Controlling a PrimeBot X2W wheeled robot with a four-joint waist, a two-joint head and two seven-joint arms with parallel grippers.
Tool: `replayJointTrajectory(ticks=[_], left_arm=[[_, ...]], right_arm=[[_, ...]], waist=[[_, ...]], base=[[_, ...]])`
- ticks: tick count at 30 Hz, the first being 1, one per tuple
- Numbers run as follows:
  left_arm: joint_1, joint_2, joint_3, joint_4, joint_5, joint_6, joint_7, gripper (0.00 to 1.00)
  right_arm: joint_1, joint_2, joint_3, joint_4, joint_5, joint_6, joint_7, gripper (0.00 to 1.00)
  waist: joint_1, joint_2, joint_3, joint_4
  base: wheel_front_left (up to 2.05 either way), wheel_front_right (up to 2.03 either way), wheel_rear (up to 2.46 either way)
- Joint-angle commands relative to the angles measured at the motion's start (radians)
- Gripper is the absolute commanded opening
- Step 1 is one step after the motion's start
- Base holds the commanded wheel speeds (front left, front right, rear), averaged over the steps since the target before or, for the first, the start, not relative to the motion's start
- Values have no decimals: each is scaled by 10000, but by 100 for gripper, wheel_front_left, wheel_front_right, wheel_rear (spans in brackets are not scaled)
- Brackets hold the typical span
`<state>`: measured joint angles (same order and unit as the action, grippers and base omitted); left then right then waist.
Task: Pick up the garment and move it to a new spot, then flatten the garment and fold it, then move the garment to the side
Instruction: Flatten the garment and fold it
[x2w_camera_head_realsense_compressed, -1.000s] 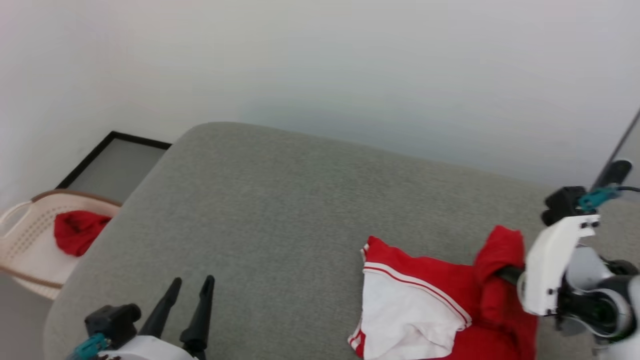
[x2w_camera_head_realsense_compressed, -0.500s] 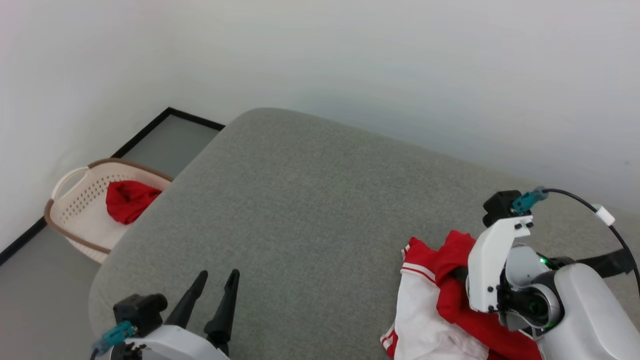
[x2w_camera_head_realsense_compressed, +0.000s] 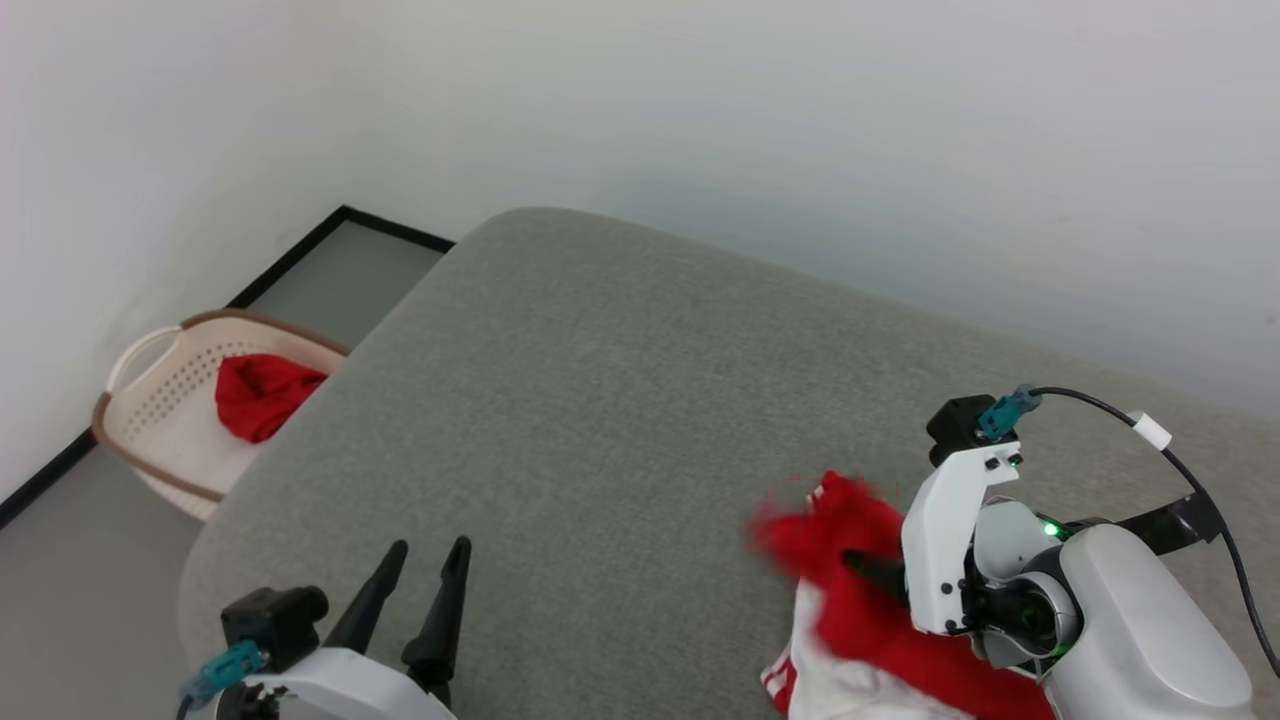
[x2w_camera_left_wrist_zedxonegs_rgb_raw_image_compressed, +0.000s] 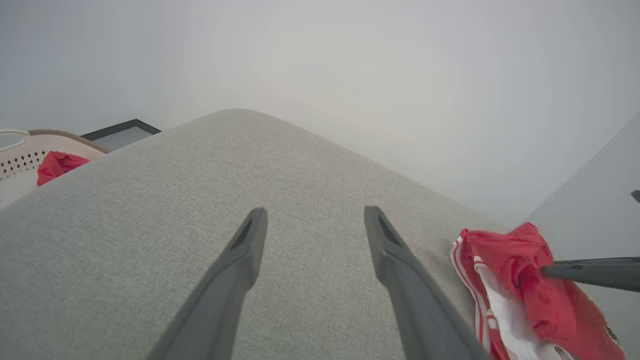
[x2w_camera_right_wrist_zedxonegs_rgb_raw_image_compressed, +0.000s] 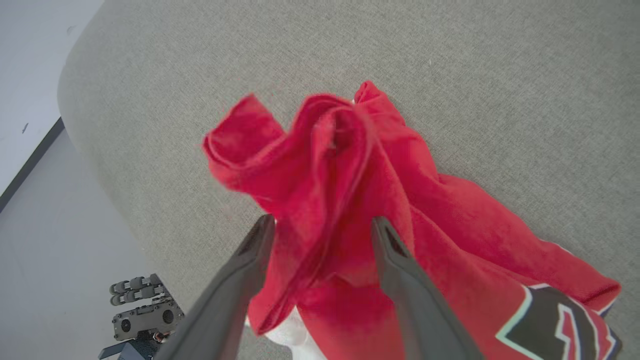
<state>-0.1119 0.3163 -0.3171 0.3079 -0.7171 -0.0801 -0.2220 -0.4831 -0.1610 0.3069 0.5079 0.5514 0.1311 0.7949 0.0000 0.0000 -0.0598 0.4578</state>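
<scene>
Right wrist view puts the garment (x2w_camera_right_wrist_zedxonegs_rgb_raw_image_compressed: 450, 215) directly beneath and between the two fingers of the right end effector (x2w_camera_right_wrist_zedxonegs_rgb_raw_image_compressed: 320, 222). The fingers stand wide apart with a raised bunch of red cloth in the gap; whether either finger presses the cloth cannot be told. The garment lies crumpled on the grey cushion (x2w_camera_right_wrist_zedxonegs_rgb_raw_image_compressed: 500, 75), at the lower right of the head view, where its upper fold is blurred. It is red, with a white sleeve edged in red-and-white stripes that is seen in the left wrist view. A black numeral outlined in white shows at the lower right corner of the right wrist view. The left end effector (x2w_camera_head_realsense_compressed: 430, 545) hovers over bare cushion, well apart from the garment, fingers spread and empty.
</scene>
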Motion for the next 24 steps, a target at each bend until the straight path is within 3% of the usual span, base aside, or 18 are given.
replayJointTrajectory(ticks=[1,7,13,21,22,24], left_arm=[[121,50,34,33,-38,-8,-33,100],[333,215,130,-60,-100,75,-48,100],[527,379,232,-262,-79,192,-103,100],[759,541,412,-542,117,304,-251,100],[759,541,412,-542,117,304,-251,100],[810,621,471,-591,275,356,-310,100]], right_arm=[[-145,-60,138,-23,133,-8,-66,100],[-123,-256,487,-603,588,-8,-215,100],[223,-967,908,-1963,1018,-8,-1275,100],[871,-2327,1257,-3482,518,-8,-4418,100],[871,-2327,1257,-3482,518,-8,-4418,100],[1239,-2592,1069,-3598,157,-8,-5737,100]], waist=[[0,0,-135,-216],[0,0,-303,-766],[0,0,-385,-1419],[0,0,-356,-2345],[0,0,-356,-2345],[0,0,-346,-2682]], base=[[0,0,0],[0,0,0],[0,0,0],[0,0,0],[0,0,0],[0,0,0]])
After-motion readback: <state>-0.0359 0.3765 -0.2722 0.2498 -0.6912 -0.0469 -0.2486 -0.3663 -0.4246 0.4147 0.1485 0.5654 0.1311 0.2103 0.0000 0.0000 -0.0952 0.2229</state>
